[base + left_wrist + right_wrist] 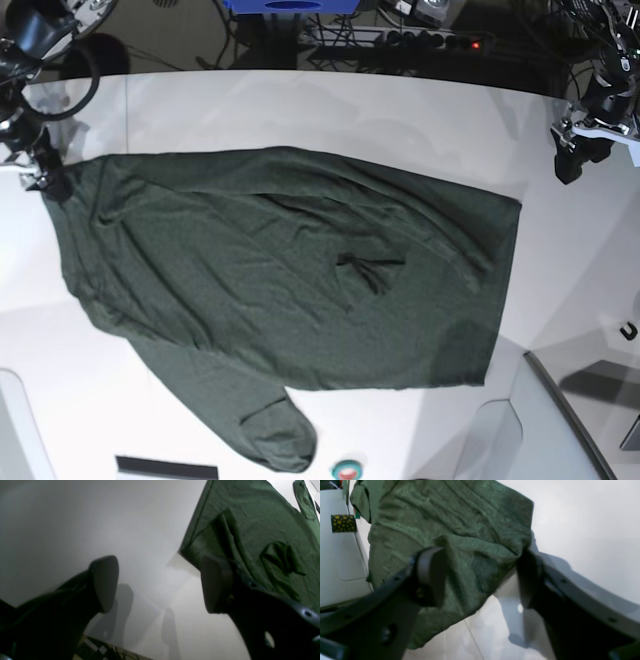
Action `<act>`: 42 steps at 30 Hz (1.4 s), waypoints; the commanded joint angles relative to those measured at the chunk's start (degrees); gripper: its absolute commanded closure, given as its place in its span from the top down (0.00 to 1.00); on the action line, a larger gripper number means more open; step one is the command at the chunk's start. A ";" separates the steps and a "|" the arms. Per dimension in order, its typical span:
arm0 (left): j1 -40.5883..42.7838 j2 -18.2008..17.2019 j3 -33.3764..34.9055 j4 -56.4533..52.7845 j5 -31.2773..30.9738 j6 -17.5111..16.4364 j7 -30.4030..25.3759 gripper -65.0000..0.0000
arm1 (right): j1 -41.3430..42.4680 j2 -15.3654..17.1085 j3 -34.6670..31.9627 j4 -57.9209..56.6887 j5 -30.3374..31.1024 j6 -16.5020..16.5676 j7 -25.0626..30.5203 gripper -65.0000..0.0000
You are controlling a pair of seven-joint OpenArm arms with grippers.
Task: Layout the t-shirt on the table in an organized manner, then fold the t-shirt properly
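Base view, left to right. At the far left edge of the frame, my right gripper (45,172) is sitting at the upper left corner of the t-shirt (280,290). The dark green t-shirt is lying spread across the middle of the white table (330,110), running from the left edge to right of centre. Its straight hem is facing the right side of the frame; one sleeve is trailing toward the bottom, left of centre. A small pucker of fabric is standing up near the middle of the cloth. At the upper right of the frame, my left gripper (578,155) is hanging over bare table, well apart from the shirt's hem.

Right wrist view. My right gripper (482,580) is standing with its jaws parted wide, a rumpled shirt corner (460,537) lying between and beyond them. The left finger (432,575) is resting against the fabric; whether the right finger is touching the cloth, I cannot tell. No pinch on the cloth is showing. A black cylinder with yellow dots (343,523) is appearing at the upper left.

Left wrist view. My left gripper (160,582) is holding its jaws wide with nothing between them, over white tabletop (100,517). The shirt (262,530) is filling the upper right of the frame, just beyond the right finger (215,585).
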 commanded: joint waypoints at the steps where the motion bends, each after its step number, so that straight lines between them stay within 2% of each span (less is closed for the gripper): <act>1: 0.18 -0.83 -0.16 0.89 -1.10 -0.42 -1.23 0.76 | 0.16 0.30 -0.06 -0.20 -1.54 0.18 -1.17 0.55; 7: -0.78 -0.57 -0.16 0.45 2.33 -0.42 -1.23 0.76 | 1.48 1.18 -0.06 -3.98 -1.63 0.18 -0.99 0.45; 9: -0.87 -0.48 -0.16 -0.43 2.42 -0.42 -1.23 0.76 | 1.75 1.80 -0.06 -5.56 -1.63 0.18 -0.99 0.34; 12: -1.05 -0.57 -0.16 -2.01 2.42 -0.42 -1.23 0.76 | 1.83 1.97 -0.06 -6.18 -1.54 0.18 -0.99 0.09; 14: -2.37 -0.57 -0.16 -3.24 2.59 -0.42 -1.23 0.76 | 1.83 1.97 -0.06 -6.18 -1.54 0.18 -0.99 0.04; 21: -8.17 -0.57 -0.07 -10.01 2.59 -0.42 -1.23 0.76 | 1.83 1.97 -0.06 -6.18 -1.46 0.18 -1.17 0.02; 26: -12.39 -0.92 5.55 -15.90 2.59 -0.42 -1.32 0.76 | 1.83 1.97 -0.06 -6.18 -1.46 0.18 -1.43 0.00; 30: -16.08 -0.92 5.99 -22.23 2.59 -0.34 -1.67 0.75 | 1.75 1.97 -0.06 -6.18 -1.46 0.18 -1.43 0.00; 33: -17.22 -0.83 6.70 -25.57 2.59 -0.25 -5.71 0.66 | 1.66 2.50 -0.06 -6.09 -1.46 0.18 -1.43 0.00; 37: -17.31 -0.92 12.59 -27.24 2.59 -0.07 -9.58 0.50 | 1.66 2.94 -0.06 -6.09 -1.46 0.18 -1.43 0.00; 42: -19.07 -0.83 14.26 -31.20 2.59 -0.07 -12.04 0.46 | 1.66 3.03 -0.06 -6.09 -1.46 0.18 -1.43 0.00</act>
